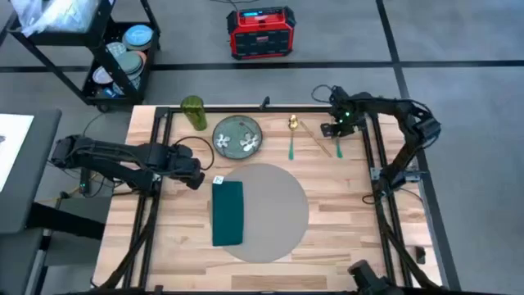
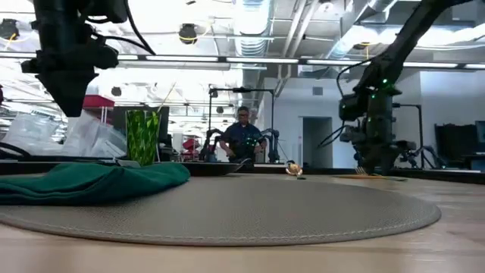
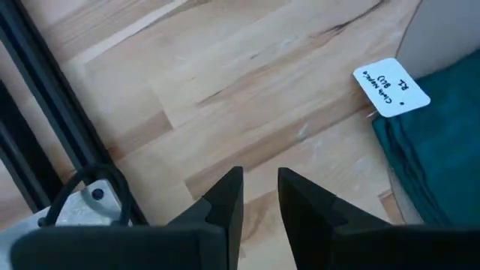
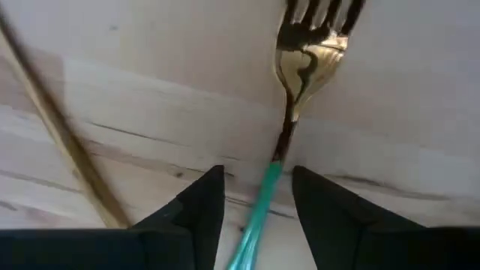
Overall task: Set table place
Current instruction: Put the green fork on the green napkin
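Grey-beige placemat [image 1: 266, 209] lies on the wooden counter [image 1: 344, 221], a green napkin [image 1: 228, 213] on its edge. Beyond the placemat, the right pincer [image 4: 259, 196], jaws apart, straddles a teal-handled fork [image 4: 300, 67]. Closing off-centre could skid that thin handle away. Left pincer [image 3: 259, 196] waits beside the napkin, jaws slightly apart.

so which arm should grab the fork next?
Right, most likely. The right tool hangs open directly over the fork, fingers on either side of its green handle. The left tool is across the table, beside the green napkin, nothing between its fingers.
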### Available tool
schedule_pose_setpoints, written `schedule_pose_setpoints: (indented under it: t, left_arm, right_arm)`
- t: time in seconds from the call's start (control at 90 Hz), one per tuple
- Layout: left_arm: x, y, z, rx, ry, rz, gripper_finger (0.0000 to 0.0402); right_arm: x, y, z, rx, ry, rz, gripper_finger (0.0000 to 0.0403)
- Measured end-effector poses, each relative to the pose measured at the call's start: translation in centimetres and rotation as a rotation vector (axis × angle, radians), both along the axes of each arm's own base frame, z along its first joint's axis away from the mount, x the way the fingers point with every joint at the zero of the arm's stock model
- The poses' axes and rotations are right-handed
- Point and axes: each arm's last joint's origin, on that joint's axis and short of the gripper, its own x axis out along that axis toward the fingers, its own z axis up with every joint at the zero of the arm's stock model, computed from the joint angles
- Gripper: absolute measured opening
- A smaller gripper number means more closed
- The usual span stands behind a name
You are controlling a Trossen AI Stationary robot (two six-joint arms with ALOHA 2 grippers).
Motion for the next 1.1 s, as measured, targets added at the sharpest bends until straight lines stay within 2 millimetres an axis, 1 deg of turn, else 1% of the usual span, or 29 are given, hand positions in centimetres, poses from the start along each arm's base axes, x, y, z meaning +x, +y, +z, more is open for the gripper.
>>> schedule_pose_setpoints:
  t: [0.078, 0.144, 0.211, 0.289, 0.322, 0.444, 0.533, 0.589, 0.667, 0.733, 0.8, 0.856, 1.011, 1.1]
  left_arm:
    - [0.0, 0.0, 0.0, 0.001, 0.003, -0.011, 0.0069]
    - [0.0, 0.0, 0.0, 0.003, 0.008, -0.021, 0.0069]
    - [-0.1, 0.1, 0.0, 0.004, 0.014, -0.022, 0.0069]
    - [0.0, 0.1, 0.0, 0.014, 0.014, -0.021, 0.0069]
    - [-0.1, 0.2, 0.0, 0.017, 0.018, -0.028, 0.0069]
    - [-0.1, 0.4, 0.0, 0.021, 0.033, -0.065, 0.0069]
    - [-0.1, 0.6, 0.0, 0.023, 0.038, -0.068, 0.0069]
    - [-0.1, 0.7, 0.0, 0.032, 0.039, -0.063, 0.0068]
    - [-0.1, 0.7, 0.0, 0.05, 0.04, -0.062, 0.0068]
    - [-0.1, 0.8, 0.0, 0.063, 0.044, -0.072, 0.0068]
    - [-0.1, 0.8, 0.1, 0.07, 0.048, -0.083, 0.0068]
    - [-0.1, 0.8, 0.0, 0.072, 0.047, -0.084, 0.0068]
    - [-0.1, 0.8, 0.1, 0.097, 0.043, -0.061, 0.0068]
    - [-0.1, 0.9, 0.1, 0.1, 0.052, -0.085, 0.0068]
  right_arm:
    - [0.3, 0.2, -0.7, 0.032, 0.022, 0.01, 0.0135]
    - [0.6, 0.4, -0.9, 0.029, 0.059, 0.012, 0.0116]
    - [0.8, 0.5, -0.8, 0.017, 0.085, 0.016, 0.0082]
    - [0.9, 0.8, -0.4, -0.001, 0.094, 0.034, 0.0028]
    - [0.9, 0.8, 0.0, -0.013, 0.087, 0.045, 0.0015]
    - [1.1, 0.9, 1.2, -0.016, 0.053, 0.049, 0.0004]
    - [1.3, 1.4, 2.8, -0.011, 0.026, 0.048, 0.0002]
    - [1.6, 2.2, 3.7, -0.011, 0.025, 0.064, 0.0001]
    - [2.2, 3.9, 5.1, -0.005, 0.012, 0.096, 0.0001]
    - [3.3, 5.5, 6.6, -0.007, -0.064, 0.115, 0.0001]
    - [4.4, 7.8, 7.8, 0.009, -0.111, 0.141, 0.0001]
    - [5.5, 10.0, 8.3, 0.014, -0.126, 0.15, 0.0001]
    - [10.2, 16.6, 9.0, 0.023, -0.278, 0.214, 0.0001]
    - [12.9, 19.5, 8.9, 0.035, -0.408, 0.214, 0.0001]
